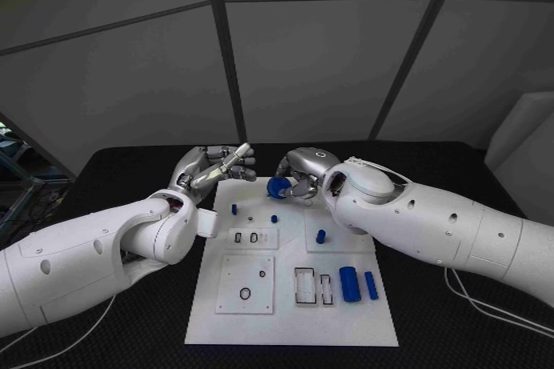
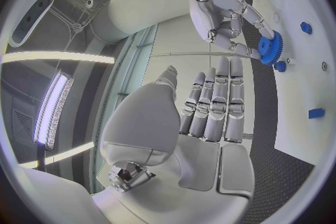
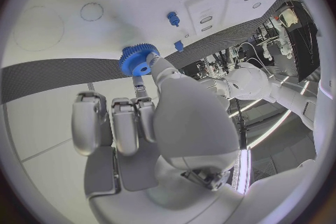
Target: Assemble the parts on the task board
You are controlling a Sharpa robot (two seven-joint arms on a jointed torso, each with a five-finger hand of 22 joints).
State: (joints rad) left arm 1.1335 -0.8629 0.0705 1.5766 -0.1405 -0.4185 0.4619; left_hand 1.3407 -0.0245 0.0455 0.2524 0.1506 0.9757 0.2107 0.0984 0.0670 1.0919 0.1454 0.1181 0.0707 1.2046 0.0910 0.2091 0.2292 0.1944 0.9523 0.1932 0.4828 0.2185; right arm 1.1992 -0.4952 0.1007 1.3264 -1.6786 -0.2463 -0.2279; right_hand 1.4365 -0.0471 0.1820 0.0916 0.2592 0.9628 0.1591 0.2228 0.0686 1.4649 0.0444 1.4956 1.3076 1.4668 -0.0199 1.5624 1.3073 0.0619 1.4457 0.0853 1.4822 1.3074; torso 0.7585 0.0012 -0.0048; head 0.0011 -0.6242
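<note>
A blue gear (image 1: 279, 188) is pinched by the right robot hand (image 1: 303, 175) above the task board's (image 1: 347, 321) far edge; the left robot hand (image 1: 214, 171) is held empty, fingers extended together.

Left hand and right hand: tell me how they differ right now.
The right hand holds a blue gear at the far edge of the task board; the left hand holds nothing. The left hand's fingers are stretched out straight and close together; the right hand's are curled around the gear. Both are silver, on white arms.
</note>
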